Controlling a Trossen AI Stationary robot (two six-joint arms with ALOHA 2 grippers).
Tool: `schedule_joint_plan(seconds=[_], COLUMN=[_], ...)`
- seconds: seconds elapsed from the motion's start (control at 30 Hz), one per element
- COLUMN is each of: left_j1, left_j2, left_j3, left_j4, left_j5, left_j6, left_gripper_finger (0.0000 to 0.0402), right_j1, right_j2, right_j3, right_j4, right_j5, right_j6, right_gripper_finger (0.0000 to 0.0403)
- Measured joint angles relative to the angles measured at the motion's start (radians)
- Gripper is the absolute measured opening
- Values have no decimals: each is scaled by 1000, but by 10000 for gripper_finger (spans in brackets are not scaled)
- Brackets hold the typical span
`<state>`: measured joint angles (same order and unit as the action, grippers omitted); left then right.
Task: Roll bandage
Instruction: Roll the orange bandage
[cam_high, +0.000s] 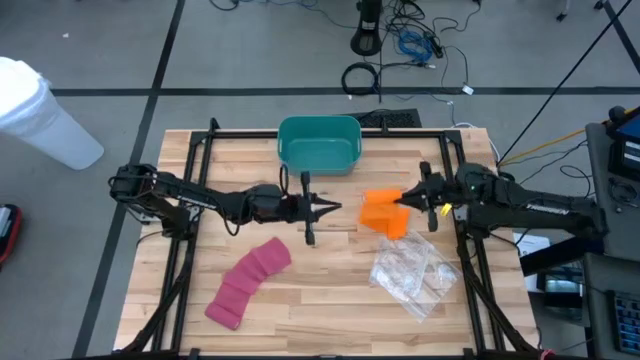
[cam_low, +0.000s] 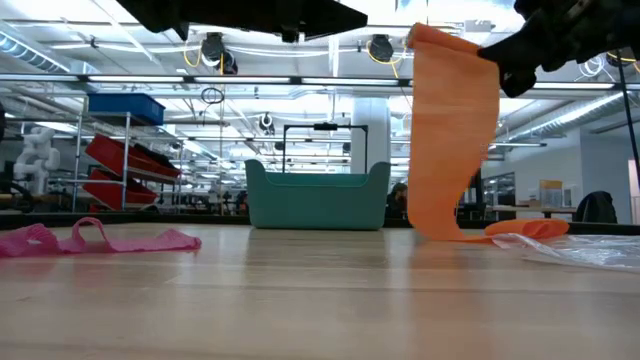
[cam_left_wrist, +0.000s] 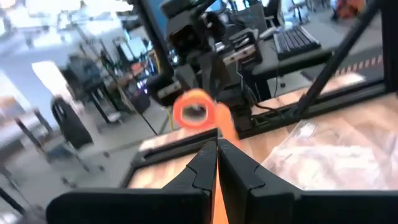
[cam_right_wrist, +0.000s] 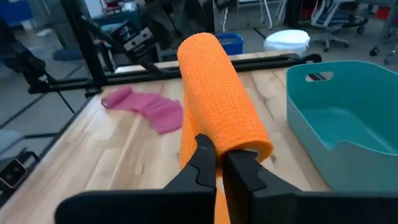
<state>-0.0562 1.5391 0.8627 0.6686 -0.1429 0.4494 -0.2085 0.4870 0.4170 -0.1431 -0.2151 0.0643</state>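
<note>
The rolling step looks to be in hand: the right gripper (cam_right_wrist: 216, 163), just right of the teal plastic bin (cam_high: 318, 144), pinches the rolled end of the orange elastic bandage (cam_right_wrist: 219, 93), whose loose tail hangs to the wooden table (cam_high: 330, 300). The left gripper (cam_high: 325, 208), near the bin's front, has its fingers closed with nothing visibly gripped. Next likely: winding up the hanging tail, keeping tension; the pink crumpled bandage (cam_high: 248, 280) waits, well apart toward the bin's front-left.

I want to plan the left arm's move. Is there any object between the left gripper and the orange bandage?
Nothing visible. The left gripper points across bare table at the orange bandage, which the right gripper holds lifted. The pink bandage lies aside.
</note>
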Motion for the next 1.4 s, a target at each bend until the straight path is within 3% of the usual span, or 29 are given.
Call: schedule_joint_plan(seconds=[0.23, 0.33, 0.43, 0.63, 0.73, 1.07, 1.4], left_j1=[-38, -47, -53, -54, -55, -50, -50], left_j2=[25, 61, 99, 123, 124, 121, 121], left_j3=[1, 1, 1, 0, 0, 1, 0], left_j4=[1, 19, 30, 82, 82, 31, 31], left_j5=[-68, -68, -68, -184, -190, -8, -7], left_j6=[172, 193, 212, 213, 213, 177, 196], left_gripper_finger=[22, 31, 62, 159, 181, 185, 181], right_j1=[161, 230, 279, 318, 328, 329, 329], right_j2=[118, 185, 249, 319, 334, 344, 383], right_j3=[0, 0, 0, 0, 0, 0, 0], right_j4=[81, 133, 171, 203, 204, 255, 307], right_j5=[62, 163, 266, 278, 278, 265, 268], right_j6=[52, 55, 47, 48, 48, 33, 29], right_gripper_finger=[0, 0, 0, 0, 1, 1, 1])
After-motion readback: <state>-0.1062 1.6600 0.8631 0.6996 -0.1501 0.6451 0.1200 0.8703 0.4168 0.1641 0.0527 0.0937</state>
